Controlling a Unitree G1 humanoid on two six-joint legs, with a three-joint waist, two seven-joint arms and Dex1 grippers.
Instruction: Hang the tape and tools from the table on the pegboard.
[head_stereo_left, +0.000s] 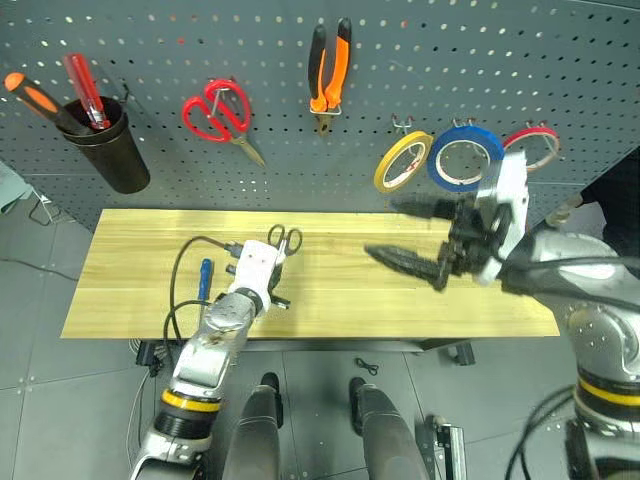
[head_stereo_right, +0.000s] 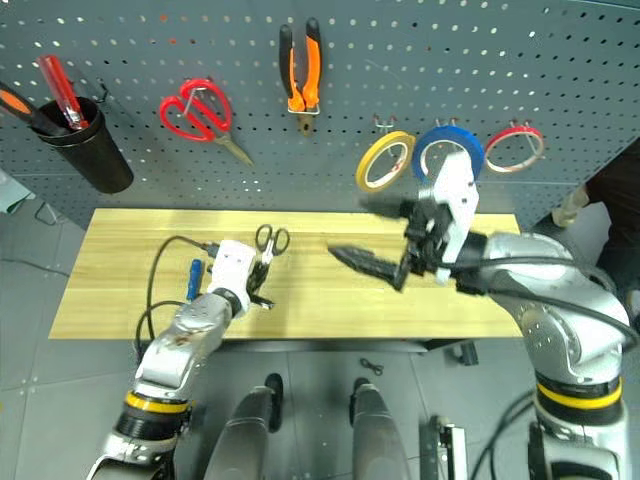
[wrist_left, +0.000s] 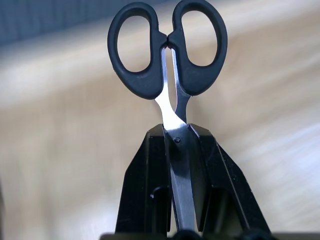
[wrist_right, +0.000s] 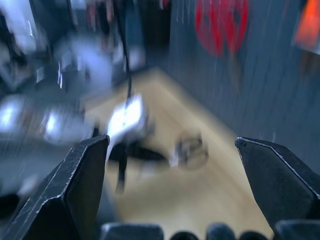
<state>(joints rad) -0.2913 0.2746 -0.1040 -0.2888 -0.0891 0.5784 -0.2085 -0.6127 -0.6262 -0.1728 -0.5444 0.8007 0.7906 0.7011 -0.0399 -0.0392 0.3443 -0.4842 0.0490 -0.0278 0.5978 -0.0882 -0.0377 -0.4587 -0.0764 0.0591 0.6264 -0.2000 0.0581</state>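
My left gripper (head_stereo_left: 277, 263) is shut on the blades of the small black-handled scissors (wrist_left: 167, 50), held just above the table (head_stereo_left: 340, 300) with the handles pointing toward the pegboard (head_stereo_left: 500, 60). The blue-handled screwdriver (head_stereo_left: 204, 277) lies on the table to the left of that gripper. My right gripper (head_stereo_left: 382, 230) hangs open and empty over the right half of the table, pointing left. The blue tape (head_stereo_left: 465, 158) hangs on a pegboard hook. The orange-and-black pliers (head_stereo_left: 330, 65) hang higher up, near the middle.
A black cup (head_stereo_left: 112, 150) holding orange and red screwdrivers hangs at the pegboard's left. Red-handled scissors (head_stereo_left: 218, 110) hang beside it. A yellow tape ring (head_stereo_left: 402, 160) and a thin red tape ring (head_stereo_left: 533, 145) flank the blue one.
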